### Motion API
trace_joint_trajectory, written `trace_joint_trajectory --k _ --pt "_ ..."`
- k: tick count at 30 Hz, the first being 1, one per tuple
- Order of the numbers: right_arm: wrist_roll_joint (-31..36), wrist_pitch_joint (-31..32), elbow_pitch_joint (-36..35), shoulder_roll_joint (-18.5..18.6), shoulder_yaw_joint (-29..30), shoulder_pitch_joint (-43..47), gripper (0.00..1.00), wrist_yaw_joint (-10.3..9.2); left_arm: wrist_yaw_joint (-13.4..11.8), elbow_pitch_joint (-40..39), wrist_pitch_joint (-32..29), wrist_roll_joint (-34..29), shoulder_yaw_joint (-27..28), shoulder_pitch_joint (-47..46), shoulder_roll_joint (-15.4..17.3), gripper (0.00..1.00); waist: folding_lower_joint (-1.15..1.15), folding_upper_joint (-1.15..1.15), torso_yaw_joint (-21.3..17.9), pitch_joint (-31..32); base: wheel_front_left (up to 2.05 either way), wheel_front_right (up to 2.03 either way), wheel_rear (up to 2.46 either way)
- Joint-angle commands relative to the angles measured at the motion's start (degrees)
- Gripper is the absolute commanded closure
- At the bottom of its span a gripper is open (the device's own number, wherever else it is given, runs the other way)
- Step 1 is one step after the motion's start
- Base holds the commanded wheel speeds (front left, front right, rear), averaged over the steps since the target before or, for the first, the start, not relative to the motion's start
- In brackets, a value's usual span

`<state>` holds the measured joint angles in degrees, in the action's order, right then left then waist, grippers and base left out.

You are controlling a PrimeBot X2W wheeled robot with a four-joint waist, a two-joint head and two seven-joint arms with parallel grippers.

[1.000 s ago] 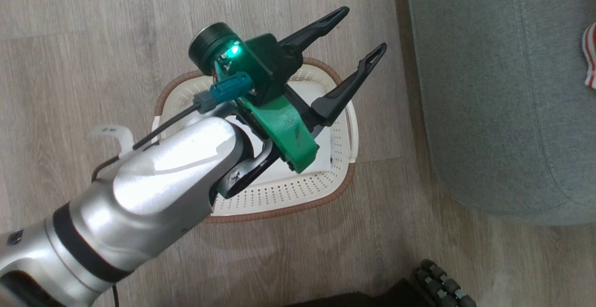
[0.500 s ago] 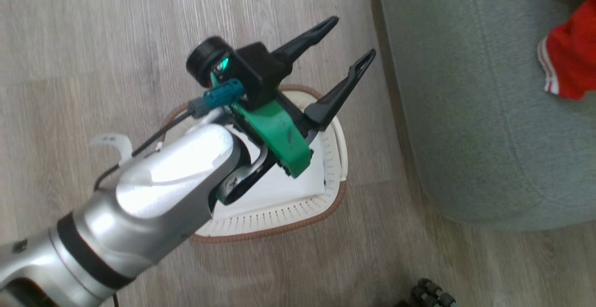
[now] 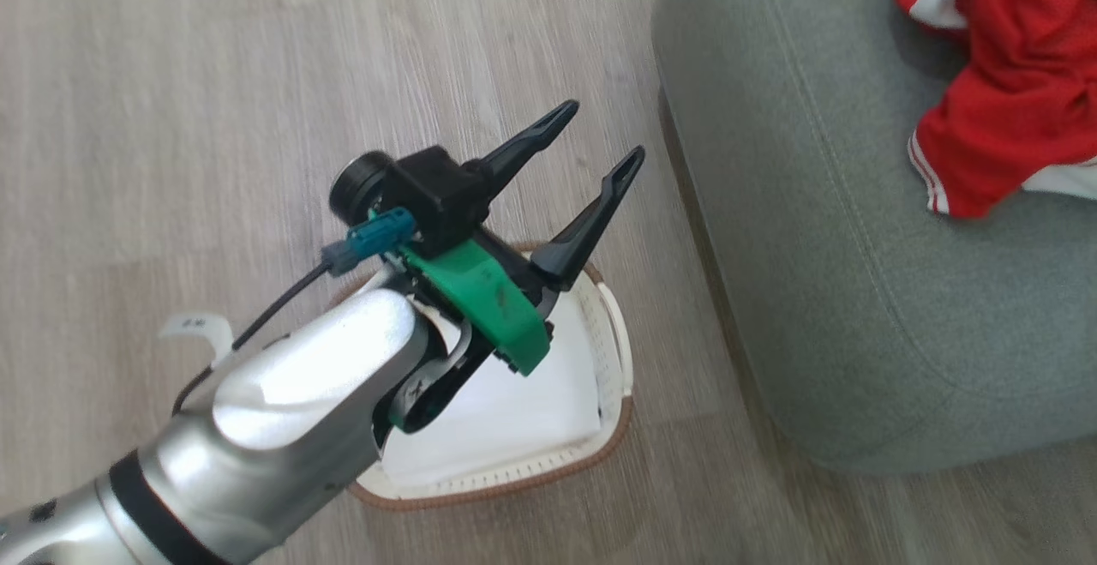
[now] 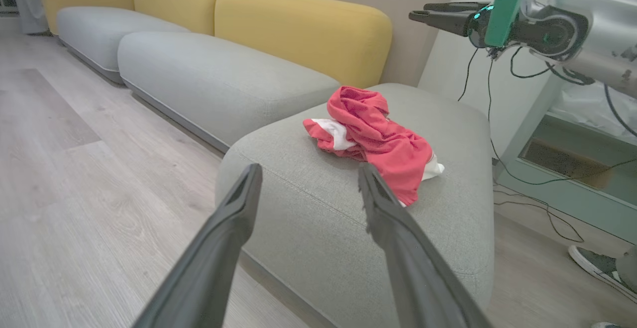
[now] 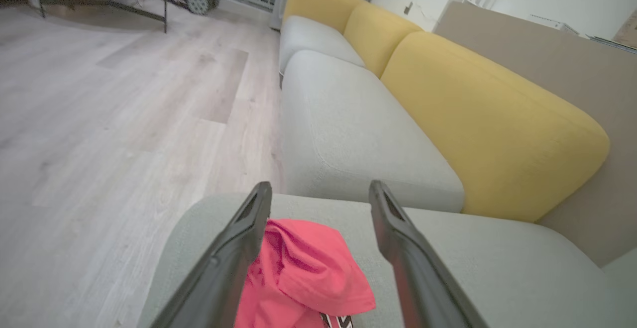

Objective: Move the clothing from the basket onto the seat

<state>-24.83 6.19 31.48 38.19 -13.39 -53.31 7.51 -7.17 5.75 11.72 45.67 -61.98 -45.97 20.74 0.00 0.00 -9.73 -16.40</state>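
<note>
panned toward seat since a sec ago, lots more clothes in frame | left claw: wide open, empty, over basket | right claw: spread too, gripping nothing, clothes just below it on seat | from left claw: clothes ahead-right, lying slantwise | basket looks bare, partly hidden by arm | nothing in between

No text could be read outright. Well behind the jaws of the left gripper, a small white tag carried a few dark marks, too small to make out. On the clothing, low between the jaws of the right gripper, the top of a printed patch in black, white and red showed; it was possibly part of a number, but cut off and unreadable
</note>
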Motion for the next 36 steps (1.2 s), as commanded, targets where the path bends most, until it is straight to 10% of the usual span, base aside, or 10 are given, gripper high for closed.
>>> trace_joint_trajectory --k 1,23,36 --pt "-0.9 -0.8 -3.8 1.9 0.9 2.6 0.00 -0.02 -0.6 -1.9 0.7 0.6 3.1 -0.5 1.5 0.00 0.00 0.00 1.0 2.8 0.00 0.00 0.00" --pt "2.1 -4.2 -33.2 -13.6 18.7 32.6 0.00 -0.02 -6.8 -3.5 3.1 3.5 11.2 11.8 6.8 0.00 0.00 0.00 8.4 12.1 0.00 0.00 0.00" --pt "2.8 -10.0 -36.3 -23.2 18.7 46.9 0.00 -0.02 -7.3 -5.6 3.3 -2.5 25.2 25.7 6.6 0.00 0.00 0.00 11.4 15.0 0.00 0.00 0.00"
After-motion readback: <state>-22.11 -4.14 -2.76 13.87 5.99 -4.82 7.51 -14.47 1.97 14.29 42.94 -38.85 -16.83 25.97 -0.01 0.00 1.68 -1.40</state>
